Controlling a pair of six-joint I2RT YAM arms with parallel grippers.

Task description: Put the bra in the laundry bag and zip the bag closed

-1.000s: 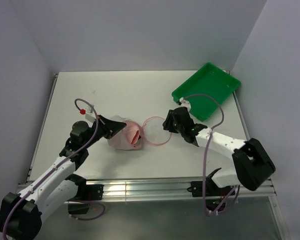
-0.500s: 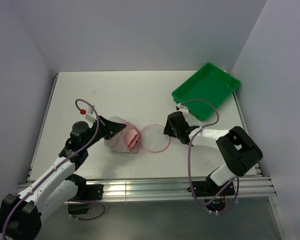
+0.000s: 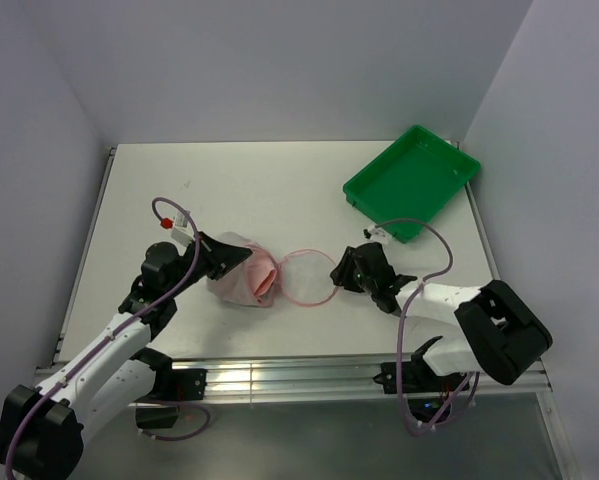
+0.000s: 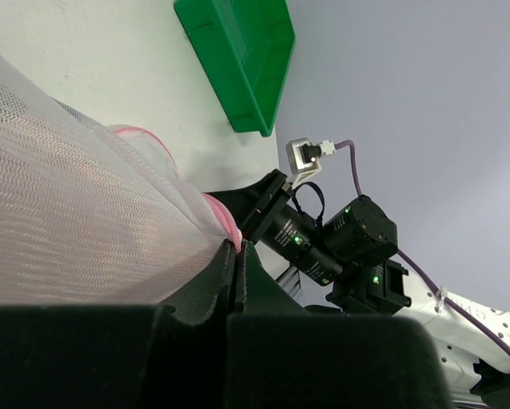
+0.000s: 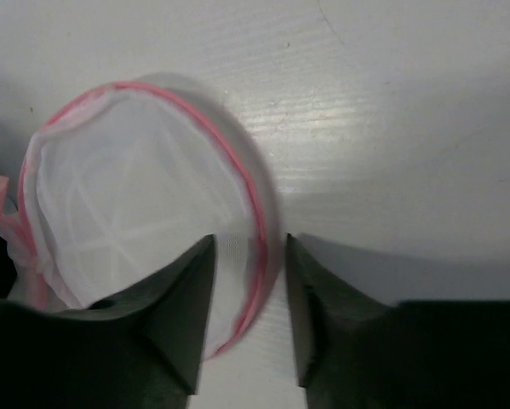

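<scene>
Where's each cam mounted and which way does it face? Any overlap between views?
Top external: above and behind the arms, looking down at the table; both arms show.
Left wrist: looking along the left gripper across the table towards the right arm and green tray.
Right wrist: looking down past the right gripper at the laundry bag.
All three share the laundry bag.
</scene>
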